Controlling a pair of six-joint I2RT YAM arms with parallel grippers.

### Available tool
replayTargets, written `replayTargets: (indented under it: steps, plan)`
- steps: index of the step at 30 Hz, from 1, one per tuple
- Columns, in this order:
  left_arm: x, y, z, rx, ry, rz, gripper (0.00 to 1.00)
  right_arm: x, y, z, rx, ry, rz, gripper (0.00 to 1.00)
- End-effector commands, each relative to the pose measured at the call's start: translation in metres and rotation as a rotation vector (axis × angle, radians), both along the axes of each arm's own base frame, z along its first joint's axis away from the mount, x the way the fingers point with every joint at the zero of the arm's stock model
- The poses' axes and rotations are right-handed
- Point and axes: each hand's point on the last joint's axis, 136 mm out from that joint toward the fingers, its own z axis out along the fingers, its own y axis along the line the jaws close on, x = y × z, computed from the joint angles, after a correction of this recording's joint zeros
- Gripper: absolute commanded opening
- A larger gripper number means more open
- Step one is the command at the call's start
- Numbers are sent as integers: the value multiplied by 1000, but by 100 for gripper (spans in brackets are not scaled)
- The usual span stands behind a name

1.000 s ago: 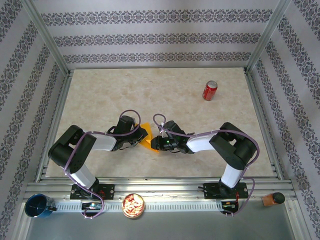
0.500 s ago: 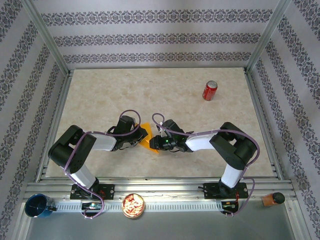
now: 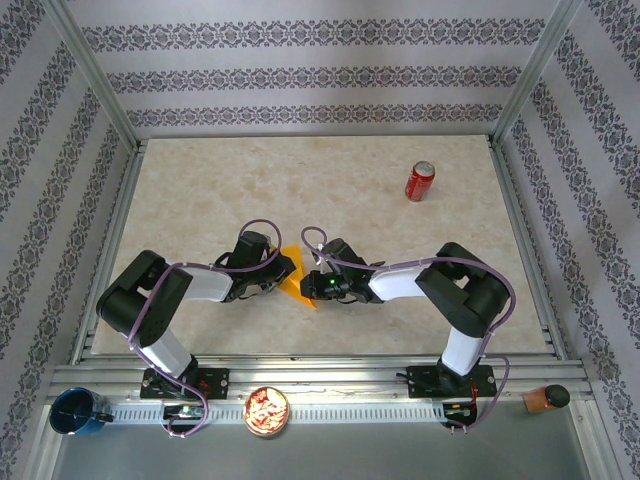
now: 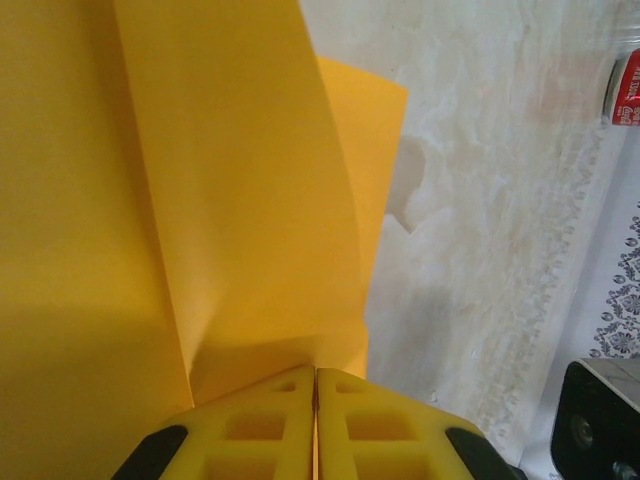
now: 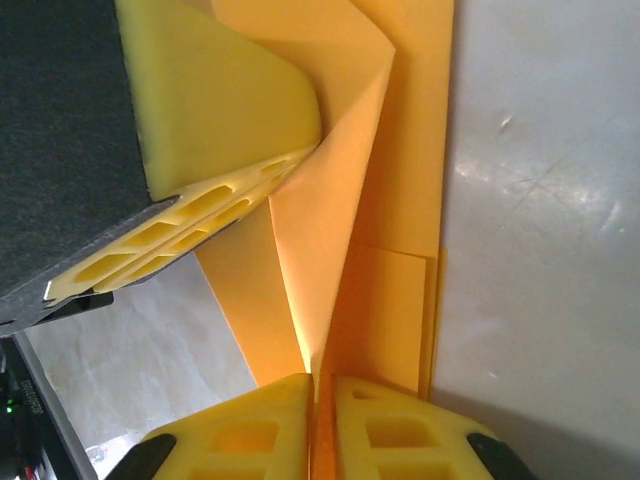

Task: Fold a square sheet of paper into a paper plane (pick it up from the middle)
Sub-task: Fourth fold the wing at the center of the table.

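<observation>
The creased orange sheet of paper (image 3: 292,270) sits on the counter (image 3: 200,190), well apart from the red soda can (image 3: 419,181), left of it and nearer the arm bases. The left pincer (image 4: 316,392) is clenched on one edge of the sheet. The right pincer (image 5: 322,395), facing it, is still closing on a raised fold, equally far from the can.

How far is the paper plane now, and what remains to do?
Done: the paper already carries folds and layers. In hand: the left fingers pinch the paper, closed; the right fingers are still closing on a fold. Left: no pointed dart with wings yet, so more folding.
</observation>
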Motion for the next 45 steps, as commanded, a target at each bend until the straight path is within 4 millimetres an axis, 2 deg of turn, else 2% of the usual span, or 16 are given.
replayTargets:
  steps: [1,5,9,15,18,24,34,45]
  plan:
    - [8,0,18,-22,-70,-8,10,-5,-4,-12,4,34,-22,14]
    - [10,0,27,-25,-92,-11,14,-7,-7,-16,20,58,-44,14]
    - [9,3,34,-15,-115,-4,23,-6,-7,-15,41,66,-51,14]
    - [5,14,33,23,-120,23,23,-5,-9,-14,89,86,-78,11]
    - [3,19,34,35,-133,43,20,-5,-10,-15,102,94,-88,9]
    - [-5,31,19,101,-74,67,14,-3,-13,-16,129,117,-123,7]
    - [-13,26,-14,100,25,38,5,0,-14,-15,187,134,-155,5]
    - [-23,31,-25,118,56,38,5,-1,-22,-21,193,174,-176,4]
